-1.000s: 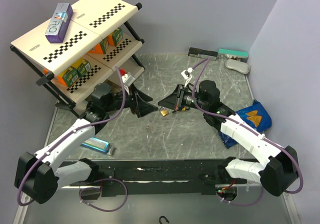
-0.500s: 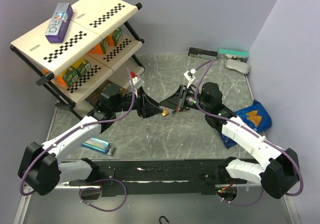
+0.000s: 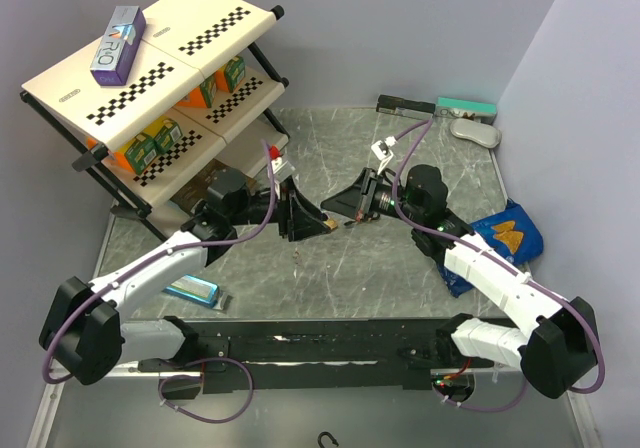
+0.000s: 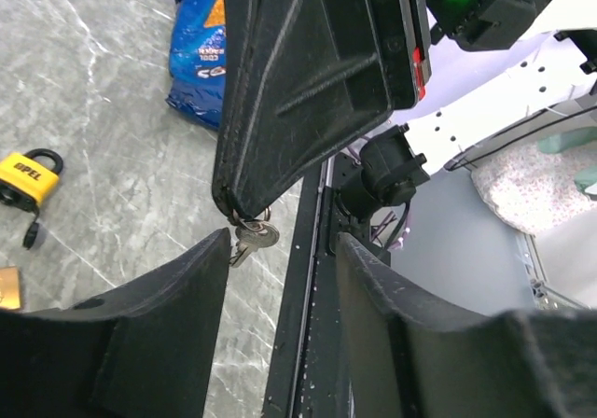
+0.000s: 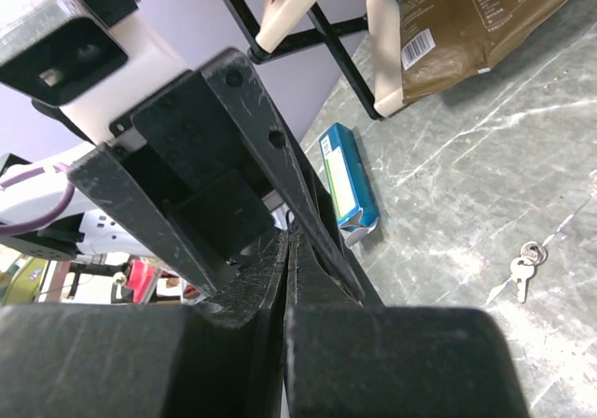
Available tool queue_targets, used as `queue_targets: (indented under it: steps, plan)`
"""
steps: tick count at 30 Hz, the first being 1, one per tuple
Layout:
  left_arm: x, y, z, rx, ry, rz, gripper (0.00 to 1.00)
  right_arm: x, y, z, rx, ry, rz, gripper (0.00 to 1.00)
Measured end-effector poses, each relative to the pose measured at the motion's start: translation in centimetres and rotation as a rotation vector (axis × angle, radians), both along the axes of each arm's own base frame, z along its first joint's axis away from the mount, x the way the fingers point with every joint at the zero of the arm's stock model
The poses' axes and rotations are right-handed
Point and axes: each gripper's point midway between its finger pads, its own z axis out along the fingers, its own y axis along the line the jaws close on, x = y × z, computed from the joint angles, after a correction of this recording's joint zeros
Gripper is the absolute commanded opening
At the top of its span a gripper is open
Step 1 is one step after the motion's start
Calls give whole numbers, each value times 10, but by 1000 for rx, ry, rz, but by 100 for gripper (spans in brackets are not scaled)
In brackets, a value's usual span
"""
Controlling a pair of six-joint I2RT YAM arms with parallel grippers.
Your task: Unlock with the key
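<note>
My right gripper [image 3: 327,213] is shut on a ring of silver keys [image 4: 250,235], which hang from its fingertips in the left wrist view. My left gripper [image 4: 280,243] faces it tip to tip. Its jaws stand part open with the keys hanging between them. A yellow padlock [image 4: 33,171] lies on the marble table; the top view hides it. In the right wrist view the right gripper [image 5: 295,239] has its jaws pressed together and the held keys are hidden. A second loose key [image 5: 521,265] lies on the table below the grippers.
A slanted shelf rack [image 3: 150,63] with cartons stands at the back left, with a brown bag [image 5: 466,17] by its foot. A blue box [image 3: 192,290] lies at the near left and a blue snack bag [image 3: 505,233] at the right. The black base rail [image 3: 320,340] runs along the near edge.
The left gripper has moved right until it meets the right gripper's tips, and its jaws have narrowed. The right gripper has stayed shut and shifted slightly.
</note>
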Motion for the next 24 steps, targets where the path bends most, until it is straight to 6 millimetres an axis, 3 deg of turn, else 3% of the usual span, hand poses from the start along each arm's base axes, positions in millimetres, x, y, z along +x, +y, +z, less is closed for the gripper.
queue_targets:
  steps: [4,7,10,19,20,24]
  plan:
    - [-3,-2,-1,1,0,-10,39,0,0,1,7,-3,2,0]
    - [-3,-3,-1,1,1,-10,16,-1,-1,-3,5,4,2,0]
    - [-2,-2,-5,10,6,-2,3,-2,-2,-4,10,10,6,0]
    - [2,-1,-17,70,-8,33,1,-1,-5,-12,-16,18,-6,0]
    - [4,-1,-19,83,-11,43,1,-1,-5,-14,-25,22,-9,4]
    - [12,2,-27,156,-60,104,1,1,-12,-24,-76,25,-41,37]
